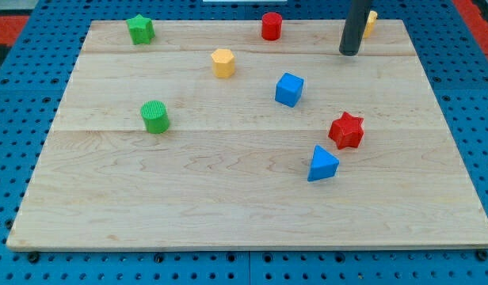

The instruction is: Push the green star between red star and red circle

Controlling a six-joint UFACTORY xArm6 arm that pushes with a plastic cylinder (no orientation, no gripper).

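Observation:
The green star [139, 28] sits near the top left corner of the wooden board [228, 206]. The red circle [271, 25] stands at the top edge, right of the middle. The red star [346, 131] lies at the right, about halfway down. My tip [349, 52] rests on the board at the top right, well to the right of the red circle and far from the green star. It touches no block that I can see.
A yellow hexagon [223, 62] and a blue cube [289, 89] lie between the green star and the red star. A green cylinder [155, 116] stands at the left. A blue triangle [322, 164] lies below the red star. A yellow block [371, 22] peeks from behind the rod.

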